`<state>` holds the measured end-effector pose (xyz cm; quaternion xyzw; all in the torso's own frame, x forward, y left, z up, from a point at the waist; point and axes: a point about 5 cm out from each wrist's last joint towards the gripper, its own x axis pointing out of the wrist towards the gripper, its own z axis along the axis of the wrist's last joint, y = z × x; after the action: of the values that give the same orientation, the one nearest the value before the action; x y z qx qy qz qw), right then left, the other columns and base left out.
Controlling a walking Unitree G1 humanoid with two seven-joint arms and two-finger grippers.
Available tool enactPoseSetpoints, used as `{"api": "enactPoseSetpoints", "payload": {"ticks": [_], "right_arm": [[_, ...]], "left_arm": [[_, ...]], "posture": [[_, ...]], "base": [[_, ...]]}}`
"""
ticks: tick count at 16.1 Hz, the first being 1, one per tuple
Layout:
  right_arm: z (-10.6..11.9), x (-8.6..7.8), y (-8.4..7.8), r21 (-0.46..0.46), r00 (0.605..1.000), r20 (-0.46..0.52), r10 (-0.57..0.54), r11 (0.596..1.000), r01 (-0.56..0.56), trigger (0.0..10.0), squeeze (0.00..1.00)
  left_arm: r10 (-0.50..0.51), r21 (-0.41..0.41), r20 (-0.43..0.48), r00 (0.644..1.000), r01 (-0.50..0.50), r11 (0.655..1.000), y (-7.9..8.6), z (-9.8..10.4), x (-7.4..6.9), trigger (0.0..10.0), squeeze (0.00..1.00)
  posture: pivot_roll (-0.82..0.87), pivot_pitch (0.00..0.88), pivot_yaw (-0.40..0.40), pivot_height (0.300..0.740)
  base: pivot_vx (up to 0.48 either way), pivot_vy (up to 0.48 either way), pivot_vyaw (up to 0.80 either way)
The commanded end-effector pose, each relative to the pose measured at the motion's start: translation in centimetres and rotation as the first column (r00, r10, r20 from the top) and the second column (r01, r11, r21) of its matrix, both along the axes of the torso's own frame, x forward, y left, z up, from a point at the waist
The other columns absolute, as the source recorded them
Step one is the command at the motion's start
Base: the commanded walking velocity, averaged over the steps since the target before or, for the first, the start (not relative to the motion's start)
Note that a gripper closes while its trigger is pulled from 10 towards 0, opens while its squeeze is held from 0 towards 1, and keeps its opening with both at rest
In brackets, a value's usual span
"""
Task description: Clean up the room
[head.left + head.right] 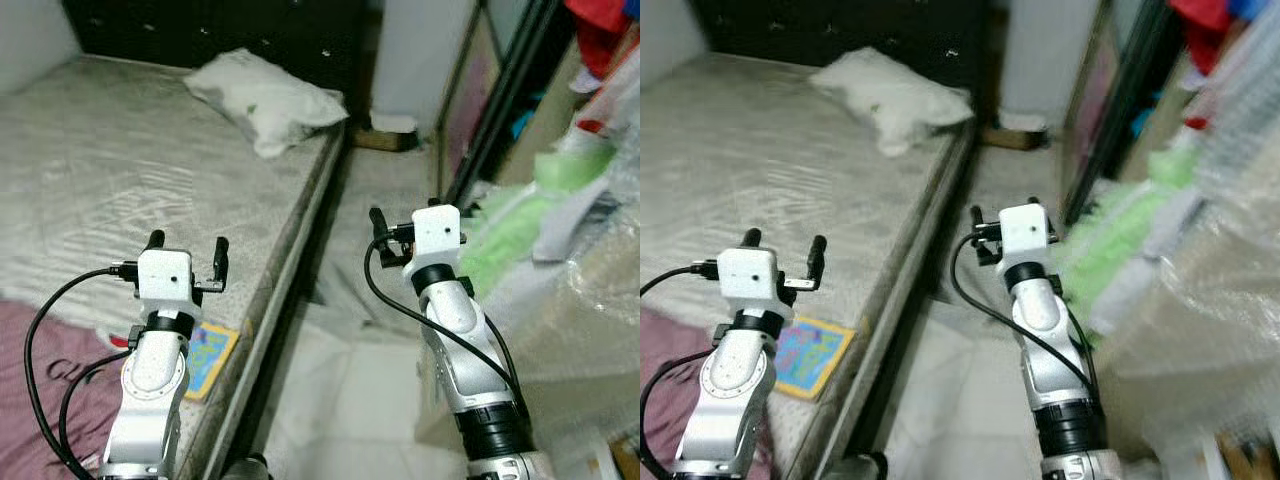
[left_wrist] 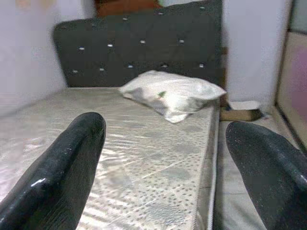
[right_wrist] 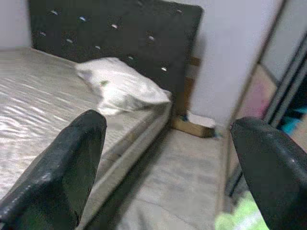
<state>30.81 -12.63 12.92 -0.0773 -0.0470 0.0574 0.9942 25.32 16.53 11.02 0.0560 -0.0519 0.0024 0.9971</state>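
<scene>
Left gripper (image 1: pixel 187 254) and right gripper (image 3: pixel 168 158), both spread and empty, hover over the mattress (image 1: pixel 120 180) edge and the floor aisle, suggesting a survey step; the colourful book (image 1: pixel 212 358) beside the left arm looks the likeliest next pickup.

my left gripper (image 1: pixel 782 252) is raised over the near edge of the mattress (image 1: pixel 760 160), fingers spread apart and holding nothing. just below it lies a colourful book (image 1: pixel 812 355), with a purple cloth (image 1: pixel 665 350) further to its left. my right gripper (image 1: pixel 980 232) hangs over the floor strip beside the bed. far ahead of both sits a white pillow (image 1: pixel 890 98); green fabric (image 1: pixel 1120 235) is heaped to my right.
</scene>
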Motion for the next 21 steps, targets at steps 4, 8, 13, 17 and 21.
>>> {"api": "enactPoseSetpoints", "payload": {"ticks": [4,8,13,17,21], "right_arm": [[0.07,0.16,-0.59,-0.005,1.000,0.000,-0.013,1.000,0.013,10.0,0.00],[0.08,0.21,-0.54,-0.002,1.000,0.002,-0.012,1.000,0.012,10.0,0.00],[0.21,0.36,-0.49,0.002,1.000,0.004,-0.009,1.000,0.009,10.0,0.00],[0.25,0.46,-0.44,0.004,1.000,0.005,-0.007,1.000,0.007,10.0,0.00],[0.28,0.54,-0.32,0.007,1.000,0.007,-0.004,1.000,0.004,10.0,0.00]], "left_arm": [[-0.027,-0.011,0.007,1.000,0.028,1.000,-0.54,0.20,0.13,10.0,0.00],[-0.030,-0.012,0.008,1.000,0.030,0.999,-0.58,0.20,0.17,10.0,0.00],[-0.013,-0.005,0.013,1.000,0.013,1.000,-0.52,0.31,0.31,10.0,0.00],[-0.004,0.005,0.012,1.000,0.004,1.000,-0.46,0.32,0.42,10.0,0.00],[0.013,0.030,-0.009,1.000,-0.013,0.999,-0.59,0.00,0.65,10.0,0.00]], "posture": [[0.06,0.000,-0.048,0.740],[0.06,0.000,-0.048,0.740],[0.06,0.000,-0.048,0.740],[0.06,0.000,-0.049,0.740],[0.06,0.000,-0.048,0.740]], "base": [[0.000,0.000,0.80],[0.000,0.000,0.80],[0.000,0.000,0.80],[0.000,0.000,0.80],[0.000,0.000,0.80]]}}
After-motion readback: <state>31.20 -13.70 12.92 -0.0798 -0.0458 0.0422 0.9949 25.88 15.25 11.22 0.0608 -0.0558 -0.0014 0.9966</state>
